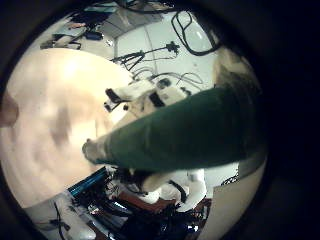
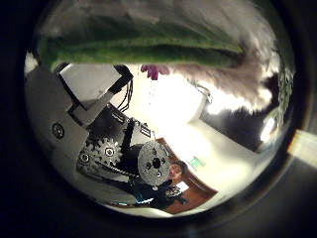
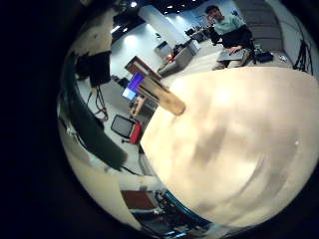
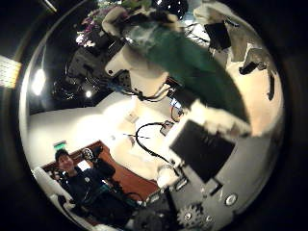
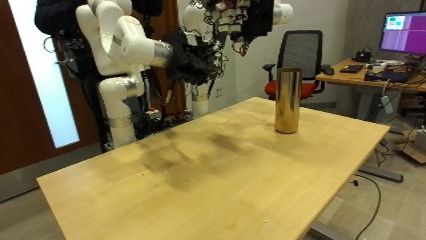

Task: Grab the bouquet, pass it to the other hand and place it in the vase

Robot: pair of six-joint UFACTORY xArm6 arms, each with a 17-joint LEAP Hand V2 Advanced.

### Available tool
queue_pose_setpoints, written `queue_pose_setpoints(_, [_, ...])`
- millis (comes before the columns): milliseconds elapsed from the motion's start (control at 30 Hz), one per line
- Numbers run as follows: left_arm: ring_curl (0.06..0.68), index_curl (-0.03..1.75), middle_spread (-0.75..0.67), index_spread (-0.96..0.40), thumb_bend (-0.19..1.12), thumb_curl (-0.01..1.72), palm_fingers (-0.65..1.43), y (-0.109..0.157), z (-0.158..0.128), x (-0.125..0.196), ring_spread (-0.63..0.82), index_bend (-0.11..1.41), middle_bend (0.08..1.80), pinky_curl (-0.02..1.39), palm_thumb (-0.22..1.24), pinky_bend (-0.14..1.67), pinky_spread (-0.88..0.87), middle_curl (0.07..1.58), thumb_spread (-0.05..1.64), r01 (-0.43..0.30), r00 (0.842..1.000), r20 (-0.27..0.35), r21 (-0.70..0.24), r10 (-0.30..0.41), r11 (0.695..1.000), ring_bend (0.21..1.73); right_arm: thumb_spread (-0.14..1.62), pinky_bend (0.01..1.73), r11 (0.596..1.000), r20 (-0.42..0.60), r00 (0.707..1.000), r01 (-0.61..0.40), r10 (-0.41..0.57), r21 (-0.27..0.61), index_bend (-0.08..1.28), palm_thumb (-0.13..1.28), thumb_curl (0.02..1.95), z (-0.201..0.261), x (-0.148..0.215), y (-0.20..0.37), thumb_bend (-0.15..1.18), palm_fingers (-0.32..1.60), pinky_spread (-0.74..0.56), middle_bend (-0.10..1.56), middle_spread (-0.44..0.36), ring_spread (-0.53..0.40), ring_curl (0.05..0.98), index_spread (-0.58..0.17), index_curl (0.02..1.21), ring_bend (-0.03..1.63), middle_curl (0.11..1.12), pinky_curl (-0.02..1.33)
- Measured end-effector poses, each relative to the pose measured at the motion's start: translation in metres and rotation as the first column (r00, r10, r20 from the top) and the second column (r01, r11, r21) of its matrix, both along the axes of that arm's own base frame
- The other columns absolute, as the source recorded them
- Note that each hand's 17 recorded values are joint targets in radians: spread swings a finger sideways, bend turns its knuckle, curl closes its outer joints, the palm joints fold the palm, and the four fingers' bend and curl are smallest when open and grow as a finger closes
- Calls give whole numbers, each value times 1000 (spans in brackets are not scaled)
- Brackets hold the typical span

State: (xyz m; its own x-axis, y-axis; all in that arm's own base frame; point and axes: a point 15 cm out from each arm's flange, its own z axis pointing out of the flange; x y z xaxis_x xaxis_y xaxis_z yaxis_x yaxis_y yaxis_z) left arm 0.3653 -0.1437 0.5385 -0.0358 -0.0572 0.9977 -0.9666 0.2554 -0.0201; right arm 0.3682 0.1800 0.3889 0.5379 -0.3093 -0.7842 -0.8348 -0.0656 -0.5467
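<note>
The light wooden bench (image 5: 200,185) is bare across its near half. Toward its far side a tall, gold-coloured vase (image 5: 286,100) stands upright on it, alone, with nothing touching it.

Beyond the far edge, both arms are raised well above the bench top. At the end of the nearer arm sits the dark right hand. The bouquet is in the left hand, up in the air, well apart from the vase and higher than its mouth. It is a long cone in a dark wrap, narrow at one end and widening toward the other, where pale petals and a small purple bloom (image 2: 154,71) show.

It fills the left palm's views, lying across that palm. From the right palm, the left hand (image 4: 144,60) is seen with its white fingers curled round the wrap. The right hand (image 4: 192,217) shows only a few geared parts at its own view's edge. Whether its fingers are spread or curled I cannot tell.

Farther back are a black office chair (image 5: 304,50) and a desk (image 5: 380,80).
</note>
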Motion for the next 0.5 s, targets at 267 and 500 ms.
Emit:
queue_pose_setpoints(267, [613, 389, -611, -696, -16, 808, 970, 2, 3, 0, -424, 779, 1036, 669, 1202, 1240, -551, 1086, 179, -2, 999, 48, -3, 2, 1000, 1454, 932, 789, 1000, -64, 998, -7, 8, 11, 136, 678, 526, -13, 2, 1, -43, -155, 154, 410, 83, 85, 313, -299, 575, 740, 395, 530])
queue_pose_setpoints(500, [632, 578, -601, -772, -17, 864, 910, 7, 13, -1, -408, 769, 1090, 707, 1202, 1287, -531, 1111, 142, -17, 996, 86, 10, 16, 1000, 1510, 948, 646, 999, -107, 994, -22, 25, 33, 109, 586, 436, -7, 4, -1, -37, -105, 412, 251, 189, 207, 242, -303, 356, 552, 331, 406])
